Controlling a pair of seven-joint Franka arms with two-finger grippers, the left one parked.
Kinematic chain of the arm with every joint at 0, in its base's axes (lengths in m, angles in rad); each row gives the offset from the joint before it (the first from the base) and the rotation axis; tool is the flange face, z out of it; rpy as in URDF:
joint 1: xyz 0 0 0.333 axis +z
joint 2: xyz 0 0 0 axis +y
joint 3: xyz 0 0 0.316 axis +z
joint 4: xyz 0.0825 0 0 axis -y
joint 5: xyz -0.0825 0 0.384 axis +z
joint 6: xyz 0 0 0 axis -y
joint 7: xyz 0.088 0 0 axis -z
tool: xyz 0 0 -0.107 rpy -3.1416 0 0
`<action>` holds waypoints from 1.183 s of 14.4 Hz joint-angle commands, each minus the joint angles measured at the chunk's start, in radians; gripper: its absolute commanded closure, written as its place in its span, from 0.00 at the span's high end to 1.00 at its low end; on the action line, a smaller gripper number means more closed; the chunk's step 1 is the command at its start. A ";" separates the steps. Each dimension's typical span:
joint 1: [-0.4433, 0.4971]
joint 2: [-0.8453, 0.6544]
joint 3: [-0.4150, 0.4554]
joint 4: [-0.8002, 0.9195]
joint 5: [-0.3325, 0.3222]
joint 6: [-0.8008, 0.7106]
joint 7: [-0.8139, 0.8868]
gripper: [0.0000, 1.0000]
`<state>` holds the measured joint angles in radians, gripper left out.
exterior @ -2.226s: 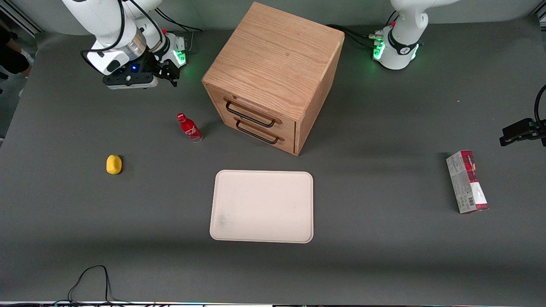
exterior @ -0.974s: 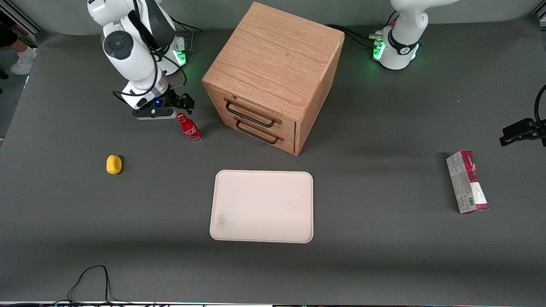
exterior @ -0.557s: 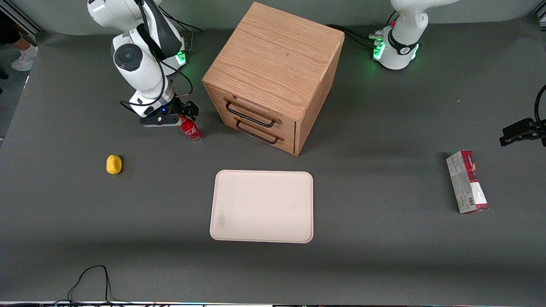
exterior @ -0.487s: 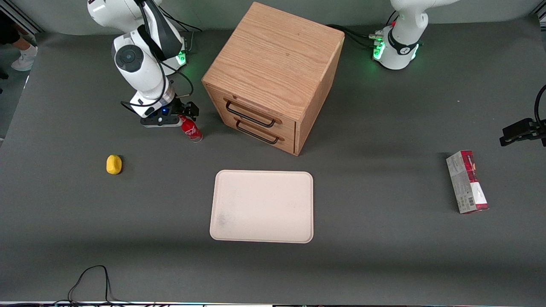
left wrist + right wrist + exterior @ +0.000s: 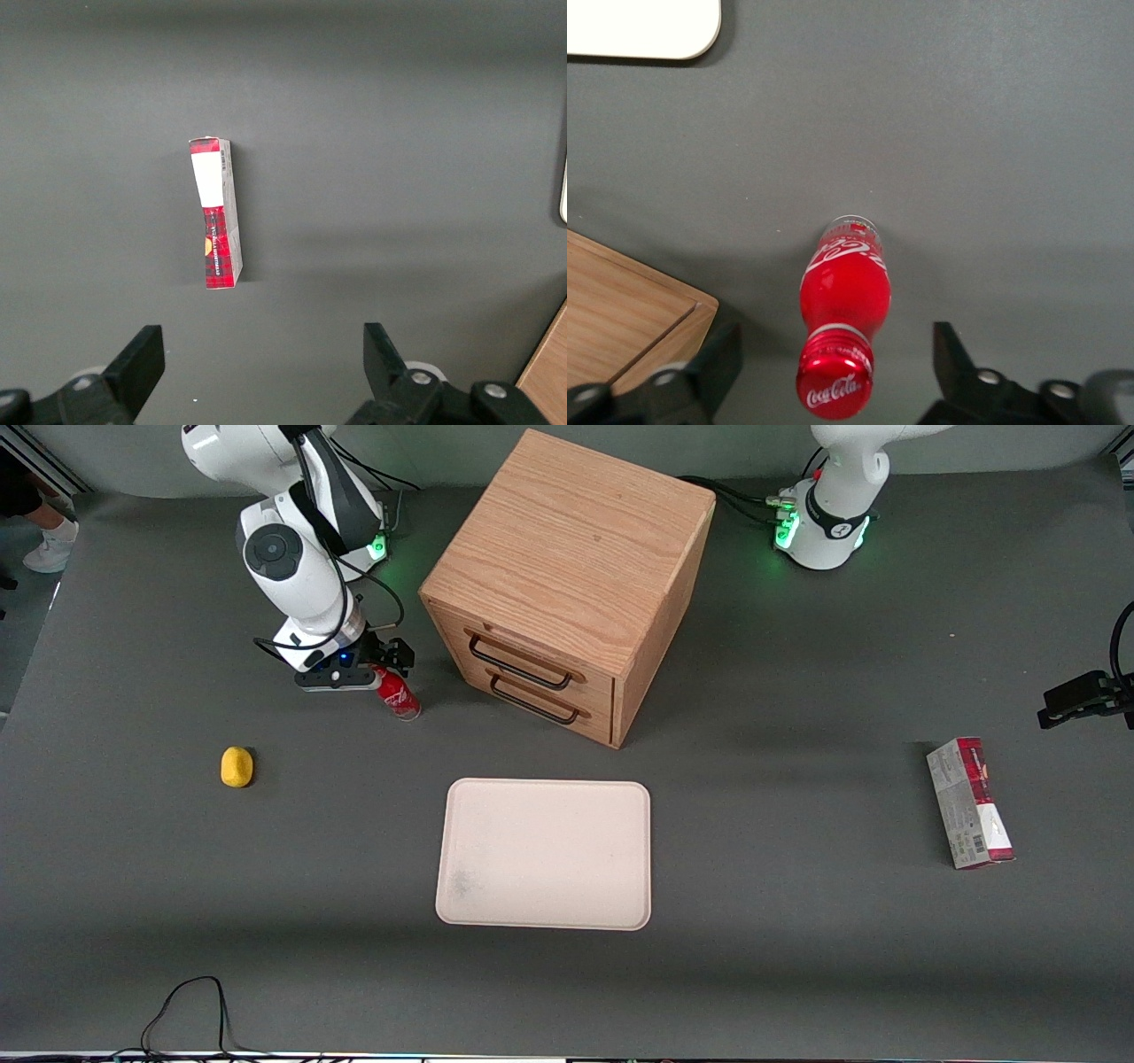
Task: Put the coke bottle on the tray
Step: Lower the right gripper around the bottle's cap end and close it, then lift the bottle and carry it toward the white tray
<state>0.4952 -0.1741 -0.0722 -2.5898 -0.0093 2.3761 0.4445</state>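
The coke bottle (image 5: 399, 700) (image 5: 844, 297), small and red with a red cap and white script logo, stands upright on the grey table beside the drawer cabinet's front corner. My right gripper (image 5: 376, 662) (image 5: 833, 376) hangs right above the bottle's cap, open. Its two black fingers (image 5: 718, 359) stand apart on either side of the cap without touching it. The tray (image 5: 545, 854) (image 5: 642, 28), cream-white with rounded corners, lies flat and bare, nearer the front camera than the bottle and the cabinet.
The wooden drawer cabinet (image 5: 567, 584) with two black handles stands close beside the bottle. A yellow lump (image 5: 236, 767) lies toward the working arm's end of the table. A red-and-grey carton (image 5: 969, 802) (image 5: 215, 212) lies toward the parked arm's end.
My right arm has swung from near its base toward the front camera and come down over the bottle's cap, settling there in the last half second. The bottle has not moved.
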 commanded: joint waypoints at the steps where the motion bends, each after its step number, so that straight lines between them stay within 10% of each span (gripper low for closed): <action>1: 0.013 -0.004 -0.009 -0.006 -0.018 0.009 0.008 0.47; 3: 0.013 -0.004 -0.009 -0.004 -0.018 0.009 0.008 0.18; 6: 0.011 -0.004 -0.011 -0.003 -0.018 0.002 0.008 0.04; 17: 0.008 -0.113 -0.023 0.294 -0.018 -0.446 0.000 0.00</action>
<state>0.4951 -0.2619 -0.0795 -2.3986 -0.0097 2.0591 0.4446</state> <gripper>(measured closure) 0.683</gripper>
